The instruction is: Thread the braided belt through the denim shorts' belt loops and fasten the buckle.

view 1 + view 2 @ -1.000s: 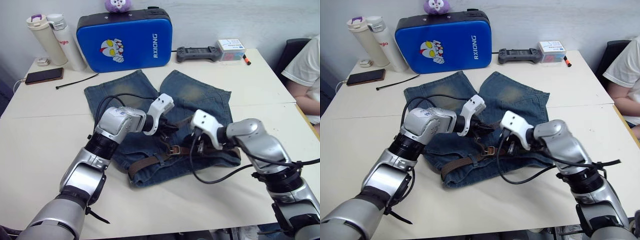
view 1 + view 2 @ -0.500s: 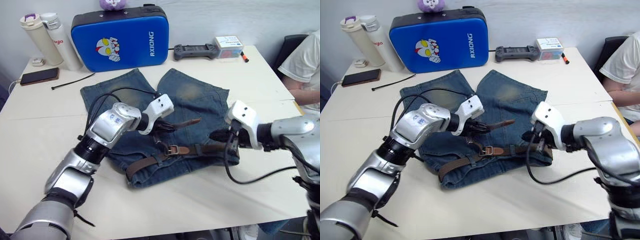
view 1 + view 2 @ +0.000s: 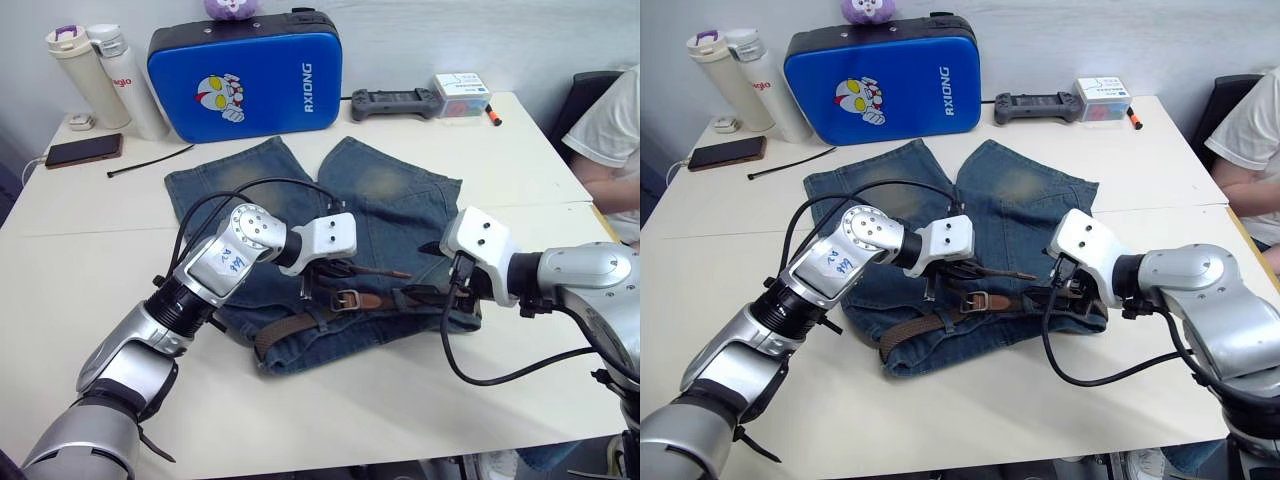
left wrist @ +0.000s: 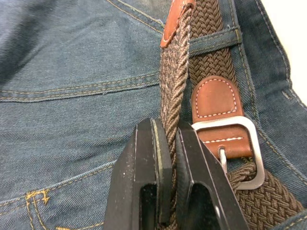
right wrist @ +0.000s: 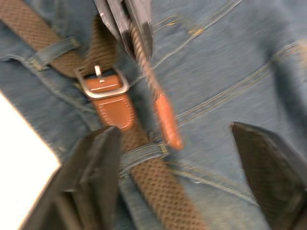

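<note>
My left gripper point(image 4: 165, 158) is pinched on the free end of the braided belt point(image 4: 175, 86), the two black fingers point(image 4: 146, 167) pressed against either side of the woven strap. From that grip the strap runs out past the fingertips to its leather tip point(image 4: 173, 21), lifted off the fabric and pointing toward my right arm. Just beside the fingers, lying flat on the waistband, I see the buckle point(image 4: 240, 143), its silver frame sitting on a tan leather tab with the prong showing in the middle. The strap I hold comes up through the buckle.

My right gripper point(image 5: 177, 158) is spread wide, one finger point(image 5: 91, 163) over the belt and waistband and the other off over plain denim; nothing is between them. It hovers close above the waistband, near the leather tip, which hangs between the two grippers. In that wrist view the buckle lies beyond the tip, with one of the belt loops point(image 5: 141, 154) crossing the strap on the near side.

From the head camera, the denim shorts point(image 3: 390, 190) lie flat in the middle of the white table point(image 3: 90, 290), legs pointing away from me, waistband toward me. The belt runs along the waistband from its left end to the right edge, threaded under the loops.
</note>
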`<state>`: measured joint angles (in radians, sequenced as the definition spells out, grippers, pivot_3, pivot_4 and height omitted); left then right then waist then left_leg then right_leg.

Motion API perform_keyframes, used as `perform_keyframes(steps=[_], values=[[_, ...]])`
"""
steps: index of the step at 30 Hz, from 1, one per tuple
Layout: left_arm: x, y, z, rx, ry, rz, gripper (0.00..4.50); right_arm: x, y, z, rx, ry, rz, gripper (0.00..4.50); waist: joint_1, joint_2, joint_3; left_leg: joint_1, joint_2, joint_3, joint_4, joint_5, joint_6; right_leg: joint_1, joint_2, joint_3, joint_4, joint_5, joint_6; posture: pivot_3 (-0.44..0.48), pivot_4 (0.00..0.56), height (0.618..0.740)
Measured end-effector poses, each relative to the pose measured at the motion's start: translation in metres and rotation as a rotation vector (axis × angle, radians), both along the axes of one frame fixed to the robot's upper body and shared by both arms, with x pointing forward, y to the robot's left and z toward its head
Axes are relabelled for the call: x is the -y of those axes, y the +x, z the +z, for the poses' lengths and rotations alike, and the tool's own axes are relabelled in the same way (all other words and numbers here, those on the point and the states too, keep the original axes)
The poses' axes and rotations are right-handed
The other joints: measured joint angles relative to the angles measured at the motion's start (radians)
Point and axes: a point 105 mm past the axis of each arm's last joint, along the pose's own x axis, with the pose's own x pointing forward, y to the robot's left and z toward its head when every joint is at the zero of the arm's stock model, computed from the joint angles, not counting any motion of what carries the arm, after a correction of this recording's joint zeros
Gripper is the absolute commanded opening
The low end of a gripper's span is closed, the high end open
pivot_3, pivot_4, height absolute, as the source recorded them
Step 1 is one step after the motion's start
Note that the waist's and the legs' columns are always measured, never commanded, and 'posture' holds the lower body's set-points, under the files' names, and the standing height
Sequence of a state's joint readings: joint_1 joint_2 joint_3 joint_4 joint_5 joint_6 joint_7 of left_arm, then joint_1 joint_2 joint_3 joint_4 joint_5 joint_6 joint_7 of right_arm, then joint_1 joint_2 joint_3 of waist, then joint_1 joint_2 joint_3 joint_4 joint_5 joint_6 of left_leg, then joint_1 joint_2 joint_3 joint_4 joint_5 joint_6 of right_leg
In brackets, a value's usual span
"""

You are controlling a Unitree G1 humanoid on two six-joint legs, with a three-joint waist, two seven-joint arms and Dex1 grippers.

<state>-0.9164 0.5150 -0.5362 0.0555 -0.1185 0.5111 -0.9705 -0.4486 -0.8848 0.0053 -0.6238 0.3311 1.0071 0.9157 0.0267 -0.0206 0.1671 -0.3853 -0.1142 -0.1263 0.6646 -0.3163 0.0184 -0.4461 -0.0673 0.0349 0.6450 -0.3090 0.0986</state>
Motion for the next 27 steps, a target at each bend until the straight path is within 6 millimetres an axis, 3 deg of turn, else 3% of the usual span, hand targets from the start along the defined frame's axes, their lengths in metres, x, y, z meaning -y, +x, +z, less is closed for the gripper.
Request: perform_keyframes(steps=[4,7,13,15,20,22,23,27], values=[[0.002,0.0,0.001,-0.001,-0.005,-0.006,0.0,-0.012,0.003,-0.004,0.013,0.006,0.03,3.64,0.0,0.0,0.0,0.0,0.0,0.0,0.0,0.0,0.0,0.0,0.0,0.0,0.0,0.0,0.0,0.0,0.15,0.74],[0.003,0.0,0.003,0.002,-0.013,-0.008,0.0,-0.016,0.006,-0.008,0.007,0.019,0.033,2.95,0.0,0.0,0.0,0.0,0.0,0.0,0.001,0.0,0.0,0.0,0.0,0.0,0.0,0.0,0.0,0.0,0.15,0.74],[0.001,0.002,0.005,0.005,-0.012,0.001,0.0,-0.015,0.015,-0.014,-0.01,0.028,-0.007,0.21,0.0,0.0,0.0,0.0,0.0,0.0,0.001,0.0,0.0,0.0,0.0,0.0,0.0,0.0,0.0,0.0,0.15,0.74],[0.0,0.003,0.006,0.01,-0.014,0.007,0.0,-0.016,0.015,-0.013,-0.005,0.027,-0.004,0.1,-0.001,0.0,0.0,0.0,0.0,0.0,0.001,0.0,0.0,0.0,0.0,0.0,0.001,0.0,0.0,0.0,0.15,0.74],[0.006,0.005,0.008,-0.008,-0.058,0.015,1.82,-0.015,0.018,-0.015,-0.009,0.025,-0.016,0.0,0.0,0.0,0.0,0.0,0.0,0.0,0.002,0.0,0.0,0.0,0.0,0.0,0.001,0.0,0.0,0.0,0.15,0.74],[0.016,0.005,0.015,0.02,-0.106,0.002,2.89,-0.015,0.019,-0.014,-0.008,0.024,-0.019,0.0,0.001,0.0,0.0,0.0,0.0,0.0,0.002,0.0,0.0,0.0,0.0,0.0,0.001,0.0,0.0,0.0,0.15,0.74],[0.02,0.004,0.017,0.031,-0.12,-0.006,3.09,-0.016,0.02,-0.013,-0.006,0.023,-0.016,0.0,0.001,0.0,0.0,0.0,0.0,0.0,0.002,0.0,0.0,0.0,0.0,0.0,0.001,0.0,0.0,0.0,0.15,0.74],[0.029,0.002,0.025,0.057,-0.154,-0.03,3.09,-0.017,0.02,-0.011,0.001,0.022,-0.011,0.0,0.0,0.0,0.0,0.0,0.0,0.0,0.002,0.0,0.0,0.0,0.0,0.0,0.001,0.0,0.0,0.0,0.15,0.74]])
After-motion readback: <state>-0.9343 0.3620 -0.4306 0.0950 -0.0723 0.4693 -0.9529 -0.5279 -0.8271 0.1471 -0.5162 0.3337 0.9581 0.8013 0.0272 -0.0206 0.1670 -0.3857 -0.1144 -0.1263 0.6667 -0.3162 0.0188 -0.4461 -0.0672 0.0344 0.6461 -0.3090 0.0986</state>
